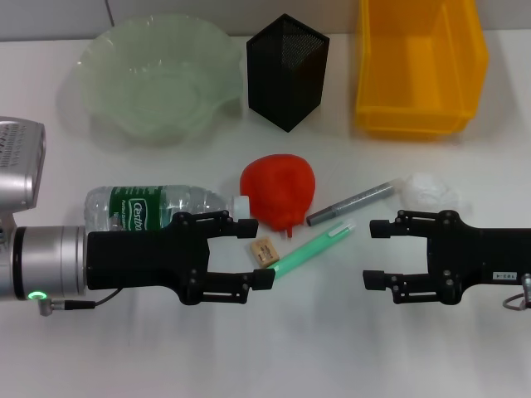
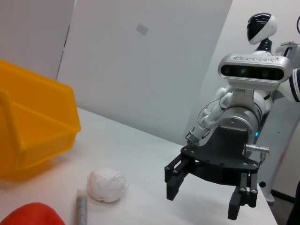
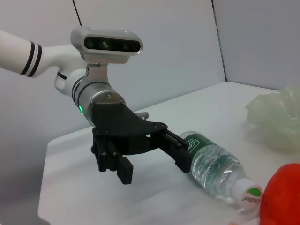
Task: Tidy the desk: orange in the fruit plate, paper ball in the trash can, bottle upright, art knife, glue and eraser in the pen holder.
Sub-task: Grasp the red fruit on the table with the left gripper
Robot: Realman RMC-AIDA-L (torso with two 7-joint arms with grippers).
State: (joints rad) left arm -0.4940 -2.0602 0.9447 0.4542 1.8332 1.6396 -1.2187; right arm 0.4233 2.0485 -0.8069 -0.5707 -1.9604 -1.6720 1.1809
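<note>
We see the yellow bin (image 1: 419,70) and fruit plate (image 1: 158,79) far beyond both grippers, black mesh pen holder (image 1: 288,70) between them. Bottle (image 1: 158,207) lies flat just behind the spread left gripper (image 1: 255,251). Orange (image 1: 280,191) sits beyond its tips; glue stick (image 1: 314,249) and eraser (image 1: 263,250) at them. Art knife (image 1: 353,203) and paper ball (image 1: 429,192) lie just beyond the spread right gripper (image 1: 375,253).

We see a white desk (image 1: 481,348) bearing a pale green glass fruit plate (image 1: 158,79), black mesh pen holder (image 1: 287,70) and yellow plastic bin (image 1: 419,66). Nearer lie a clear plastic bottle (image 1: 158,207), red-orange fruit (image 1: 280,189), tan eraser (image 1: 263,251), green stick (image 1: 315,249), grey pen-shaped knife (image 1: 353,203) and white paper ball (image 1: 430,191).
</note>
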